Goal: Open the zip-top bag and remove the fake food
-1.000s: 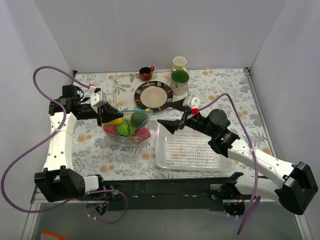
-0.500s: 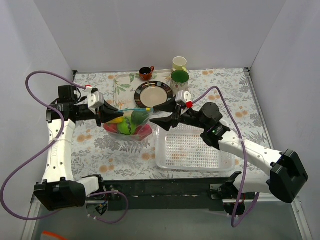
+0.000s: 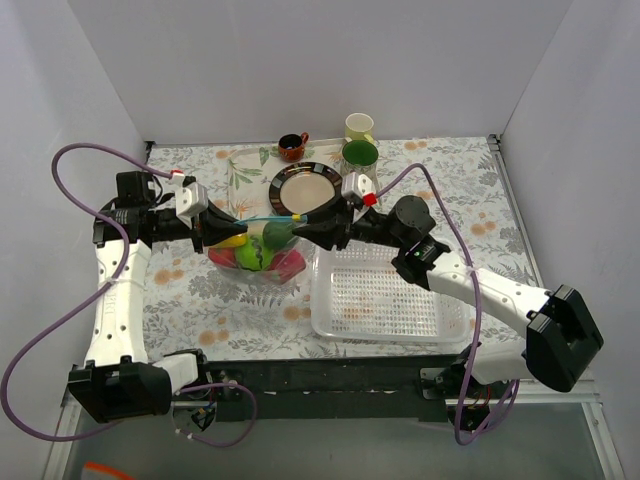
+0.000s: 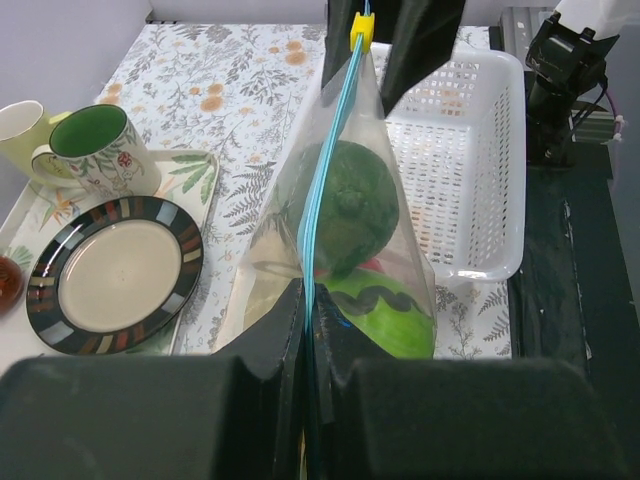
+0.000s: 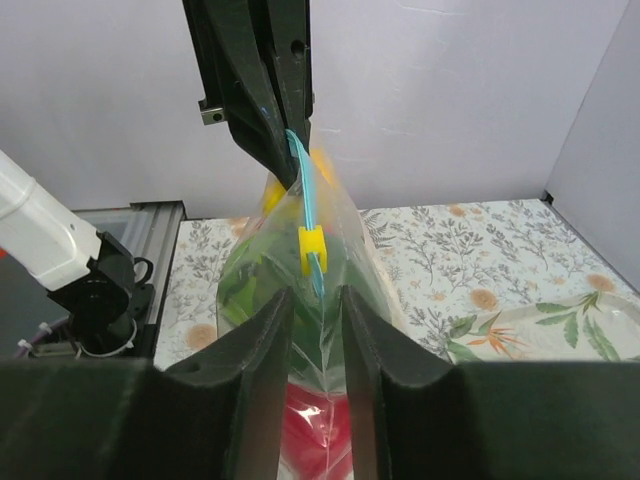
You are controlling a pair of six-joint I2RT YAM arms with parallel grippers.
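Note:
The zip-top bag [image 3: 258,258] hangs just above the table's left half, its light blue strip [image 4: 325,170] pulled taut between the two arms. My left gripper [image 3: 222,232] is shut on the strip's left end [image 4: 308,300]. My right gripper [image 3: 302,226] straddles the strip's other end, just behind the yellow slider [image 5: 311,250]. Its jaws stand a narrow gap apart, with clear film between them [image 5: 315,300]. Fake food fills the bag: a dark green piece [image 4: 352,205], a light green piece with a black zigzag [image 4: 385,312] and a red one [image 5: 322,430].
A white perforated basket [image 3: 390,305] lies right of the bag, under the right arm. Behind the bag are a striped-rim plate [image 3: 307,190] on a leaf-print tray [image 3: 245,170], a green-lined mug [image 3: 359,160], a cream cup [image 3: 360,125] and a small brown cup [image 3: 291,146].
The right arm has swung left from over the basket to the bag's slider end, and its jaws have narrowed around the strip. The left gripper has kept its hold.

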